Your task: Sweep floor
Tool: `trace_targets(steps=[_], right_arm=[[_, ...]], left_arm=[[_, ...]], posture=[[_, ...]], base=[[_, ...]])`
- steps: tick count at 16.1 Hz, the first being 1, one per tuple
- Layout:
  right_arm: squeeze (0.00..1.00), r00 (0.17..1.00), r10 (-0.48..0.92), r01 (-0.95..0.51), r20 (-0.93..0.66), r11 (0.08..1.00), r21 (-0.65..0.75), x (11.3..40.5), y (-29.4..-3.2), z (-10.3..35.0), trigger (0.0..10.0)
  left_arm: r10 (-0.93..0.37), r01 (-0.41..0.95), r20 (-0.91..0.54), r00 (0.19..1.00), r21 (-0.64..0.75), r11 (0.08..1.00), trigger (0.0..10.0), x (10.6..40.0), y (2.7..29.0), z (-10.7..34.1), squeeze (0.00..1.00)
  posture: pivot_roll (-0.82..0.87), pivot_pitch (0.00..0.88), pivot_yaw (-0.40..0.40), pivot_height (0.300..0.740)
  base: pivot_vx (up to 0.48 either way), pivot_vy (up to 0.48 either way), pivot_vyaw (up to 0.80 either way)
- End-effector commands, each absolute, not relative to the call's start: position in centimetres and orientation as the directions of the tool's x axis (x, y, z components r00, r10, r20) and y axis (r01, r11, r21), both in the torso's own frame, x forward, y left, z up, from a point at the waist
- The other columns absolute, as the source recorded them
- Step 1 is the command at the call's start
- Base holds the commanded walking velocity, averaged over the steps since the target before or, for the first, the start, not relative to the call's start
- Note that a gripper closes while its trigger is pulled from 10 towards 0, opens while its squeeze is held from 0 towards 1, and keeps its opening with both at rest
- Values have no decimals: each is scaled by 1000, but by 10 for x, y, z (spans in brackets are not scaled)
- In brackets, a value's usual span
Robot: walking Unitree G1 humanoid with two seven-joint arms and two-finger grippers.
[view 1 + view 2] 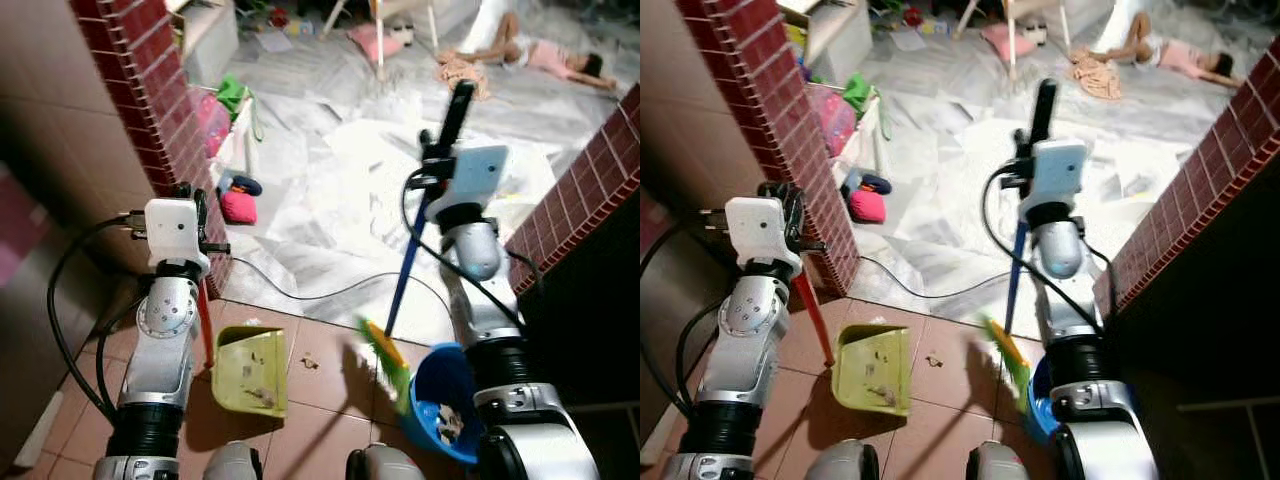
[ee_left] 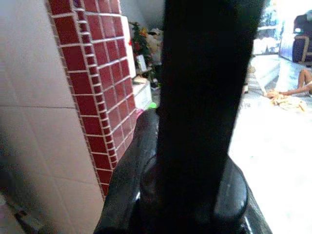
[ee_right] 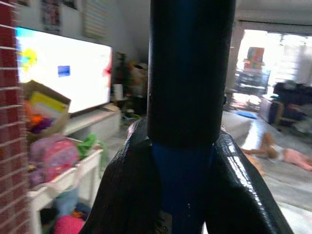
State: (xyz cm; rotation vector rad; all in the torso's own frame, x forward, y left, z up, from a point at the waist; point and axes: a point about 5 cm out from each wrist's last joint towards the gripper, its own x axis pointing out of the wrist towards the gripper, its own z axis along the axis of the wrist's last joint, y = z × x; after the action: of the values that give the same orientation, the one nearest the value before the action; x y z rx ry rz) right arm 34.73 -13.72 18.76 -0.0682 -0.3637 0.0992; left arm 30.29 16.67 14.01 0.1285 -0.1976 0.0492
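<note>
A broom with a blue shaft, black grip and green-yellow bristles stands tilted on the terracotta tile floor, its head close to a scrap of debris and a yellow-green dustpan already holding dirt. The right end effector is clenched round the broom's upper shaft, forearm raised nearly upright; the left end effector grasps the dustpan's red handle, arm likewise upright beside the red-brick pillar. The sweep appears mid-course: the next stroke calls for drawing the bristles leftward to push the scrap into the pan. A blue bucket sits by the right arm.
</note>
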Motion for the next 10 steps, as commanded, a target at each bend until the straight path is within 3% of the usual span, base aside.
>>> trace_targets(steps=[1,6,10], right_arm=[[0,910,120,-90,396,991,-95,346,-136,200,10000],[0,924,98,-74,369,994,-81,342,-141,196,10000],[0,946,35,-45,322,999,24,335,-152,189,10000]], left_arm=[[32,-69,270,962,128,989,10000,305,167,155,0],[36,-76,243,969,155,985,10000,311,166,143,0],[28,-64,209,977,167,984,10000,321,160,131,0]], posture=[[-11,74,-28,740],[-52,105,-23,740],[-110,159,-21,740]], base=[[0,0,0],[0,0,0],[0,0,0]])
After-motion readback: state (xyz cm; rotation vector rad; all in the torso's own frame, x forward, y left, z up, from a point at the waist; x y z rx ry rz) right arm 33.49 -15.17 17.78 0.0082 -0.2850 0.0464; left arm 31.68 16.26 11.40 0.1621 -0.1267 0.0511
